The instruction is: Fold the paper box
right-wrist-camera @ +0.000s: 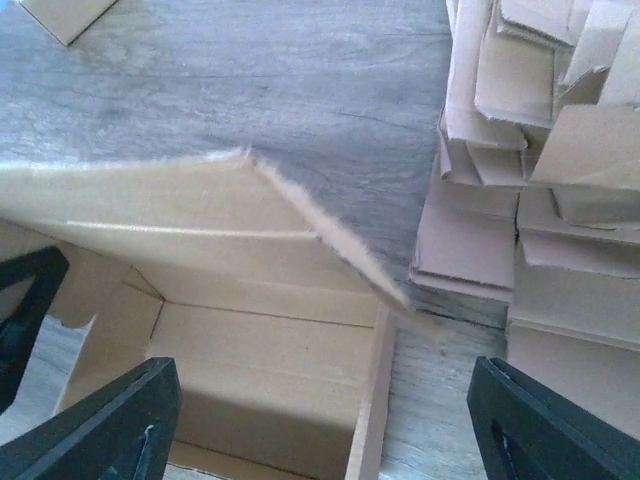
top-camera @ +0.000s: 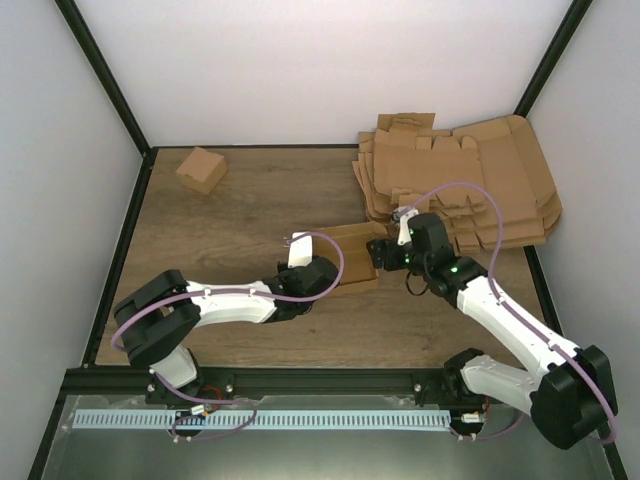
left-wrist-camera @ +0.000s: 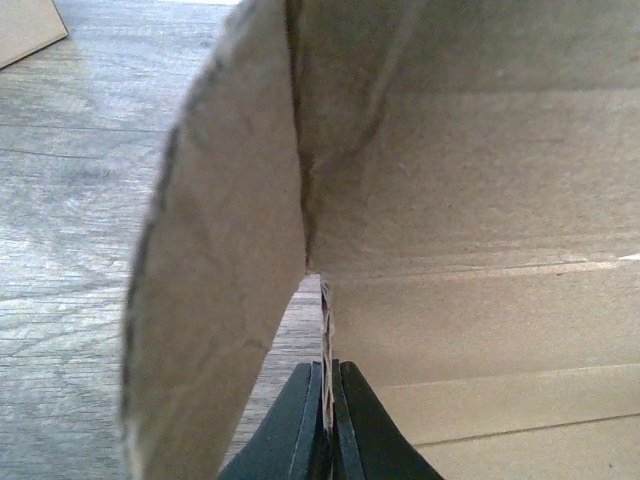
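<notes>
The paper box (top-camera: 352, 258) is a brown cardboard piece partly raised into a walled tray at the table's middle. My left gripper (top-camera: 318, 276) is shut on the edge of one of its walls; in the left wrist view the black fingertips (left-wrist-camera: 352, 420) pinch the cardboard edge (left-wrist-camera: 326, 330), with a curved flap (left-wrist-camera: 215, 300) to the left. My right gripper (top-camera: 385, 252) is open above the tray's right side. In the right wrist view its fingers (right-wrist-camera: 110, 425) straddle the tray's right wall (right-wrist-camera: 372, 400), with a raised flap (right-wrist-camera: 200, 200) beyond.
A stack of flat cardboard blanks (top-camera: 470, 185) lies at the back right, close to the right gripper, and also shows in the right wrist view (right-wrist-camera: 540, 180). A small folded brown box (top-camera: 201, 169) stands at the back left. Frame posts and white walls surround the table.
</notes>
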Action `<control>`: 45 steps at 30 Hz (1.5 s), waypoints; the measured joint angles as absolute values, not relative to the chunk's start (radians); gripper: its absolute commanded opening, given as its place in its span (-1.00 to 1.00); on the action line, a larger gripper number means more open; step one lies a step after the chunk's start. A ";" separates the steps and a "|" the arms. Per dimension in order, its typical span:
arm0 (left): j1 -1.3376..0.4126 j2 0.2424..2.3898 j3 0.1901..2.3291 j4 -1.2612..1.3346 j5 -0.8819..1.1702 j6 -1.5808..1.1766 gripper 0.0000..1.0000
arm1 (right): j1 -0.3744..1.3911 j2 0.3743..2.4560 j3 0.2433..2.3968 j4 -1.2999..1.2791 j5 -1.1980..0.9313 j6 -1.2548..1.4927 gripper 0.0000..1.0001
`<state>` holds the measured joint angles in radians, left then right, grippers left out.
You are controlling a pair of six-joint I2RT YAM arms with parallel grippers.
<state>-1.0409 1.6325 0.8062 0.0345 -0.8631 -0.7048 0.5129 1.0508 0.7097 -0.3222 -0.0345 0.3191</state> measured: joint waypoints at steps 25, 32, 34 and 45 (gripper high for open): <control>-1.041 1.633 0.812 0.028 -0.859 -0.699 -0.93 | 0.391 1.271 0.807 -0.278 -0.228 0.210 -0.34; -1.042 1.636 0.820 0.021 -0.855 -0.684 -0.92 | 0.396 1.271 0.807 -0.263 -0.231 0.220 -0.61; -1.041 1.642 0.827 0.020 -0.854 -0.683 -0.92 | 0.402 1.271 0.807 -0.263 -0.230 0.221 -0.64; -1.042 1.649 0.833 0.020 -0.855 -0.680 -0.92 | 0.418 1.272 0.807 -0.289 -0.196 0.233 -0.70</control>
<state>-1.0416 1.6493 0.8330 0.0196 -0.8547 -0.6804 0.4175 1.2724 0.8066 -0.2890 -0.1963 0.2325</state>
